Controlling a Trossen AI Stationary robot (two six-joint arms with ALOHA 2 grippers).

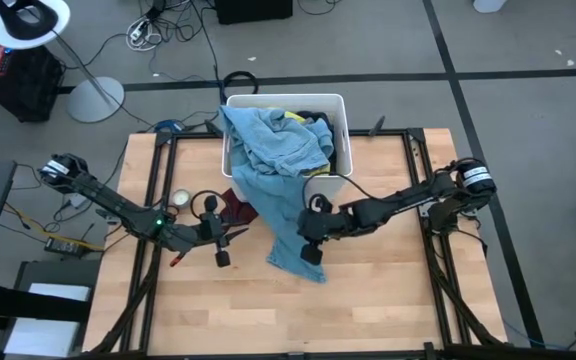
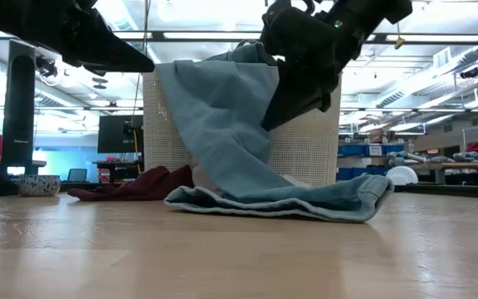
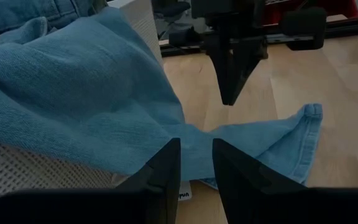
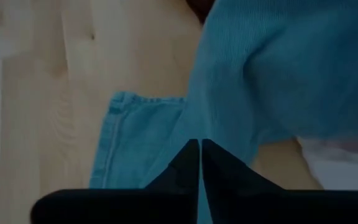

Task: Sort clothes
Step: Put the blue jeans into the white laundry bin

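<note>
1 denim garment (image 1: 286,215) draped from bin (image 1: 336,108), under right pincer (image 1: 311,254)

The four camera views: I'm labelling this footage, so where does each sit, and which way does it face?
High: overhead, looking straight down on the table; both arms show.
Low: table height, facing the white bin; arms overhead.
Left wrist: past the open left gripper at the right arm.
Right wrist: over the shut right gripper, down at the table.
Shared: the denim garment.
</note>
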